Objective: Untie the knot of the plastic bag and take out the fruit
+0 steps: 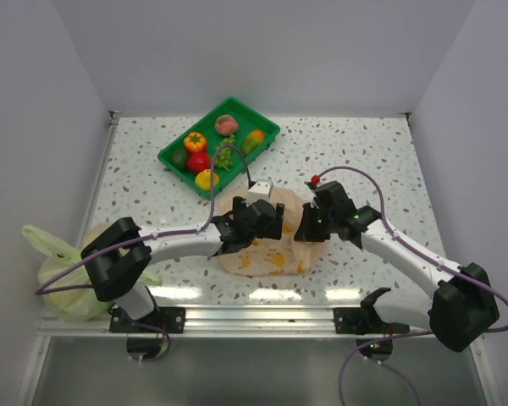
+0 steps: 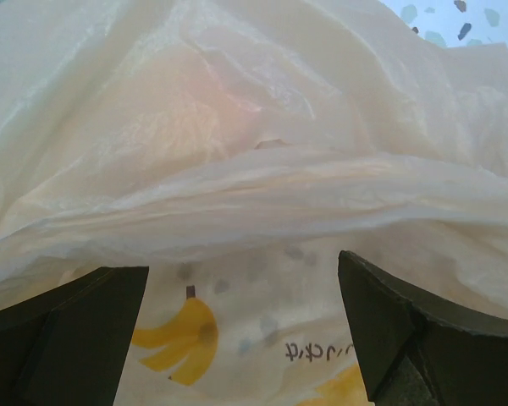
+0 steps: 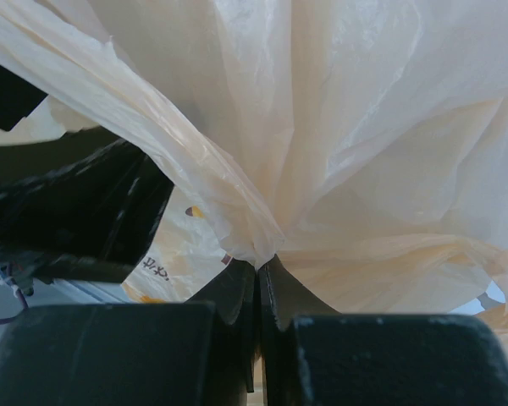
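The pale orange plastic bag (image 1: pixel 267 252) lies crumpled on the table between my two arms, with banana prints (image 2: pixel 176 336) on its film. My left gripper (image 2: pixel 245 279) is open at the bag's left side (image 1: pixel 269 222), its dark fingers (image 2: pixel 68 330) wide apart over the printed film and holding nothing. My right gripper (image 3: pixel 258 266) is shut on a gathered fold of the bag (image 3: pixel 322 127) at its right side (image 1: pixel 307 228). I cannot make out the knot. The fruit (image 1: pixel 199 161) lies as several pieces in the green tray (image 1: pixel 262 127).
A yellow-green bag (image 1: pixel 63 279) sits at the near left beside the left arm's base. A small red ball (image 1: pixel 315 179) shows just behind my right wrist. White walls close in the left, back and right of the speckled table (image 1: pixel 381 161).
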### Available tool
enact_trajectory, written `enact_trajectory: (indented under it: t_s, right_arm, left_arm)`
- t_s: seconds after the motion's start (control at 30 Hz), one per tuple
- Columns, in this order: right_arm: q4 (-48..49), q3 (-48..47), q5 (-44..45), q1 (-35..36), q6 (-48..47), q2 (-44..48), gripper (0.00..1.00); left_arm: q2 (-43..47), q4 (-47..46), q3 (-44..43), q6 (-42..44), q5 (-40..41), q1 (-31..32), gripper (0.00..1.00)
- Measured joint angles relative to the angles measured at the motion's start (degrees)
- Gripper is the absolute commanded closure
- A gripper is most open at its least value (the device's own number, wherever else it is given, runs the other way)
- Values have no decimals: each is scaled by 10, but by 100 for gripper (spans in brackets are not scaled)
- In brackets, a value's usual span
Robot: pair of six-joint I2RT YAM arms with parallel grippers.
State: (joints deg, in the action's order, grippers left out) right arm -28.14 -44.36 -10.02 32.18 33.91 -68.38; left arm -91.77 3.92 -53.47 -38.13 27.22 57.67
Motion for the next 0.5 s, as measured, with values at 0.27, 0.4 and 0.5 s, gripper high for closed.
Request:
enact_trajectory:
  t_s: [0.27,0.4,0.5]
  right_arm:
    - [-3,-1,-33,0,15,10,100]
    - [-3,0,-47,0,17,17,100]
    - [-3,0,-57,0,17,22,100]
  left_arm:
    - [-71,-62,-4,4,55,-3,0]
    - [-90,-99,-4,15,73,-8,0]
    - [-100,-124,-5,20,79,-15,0]
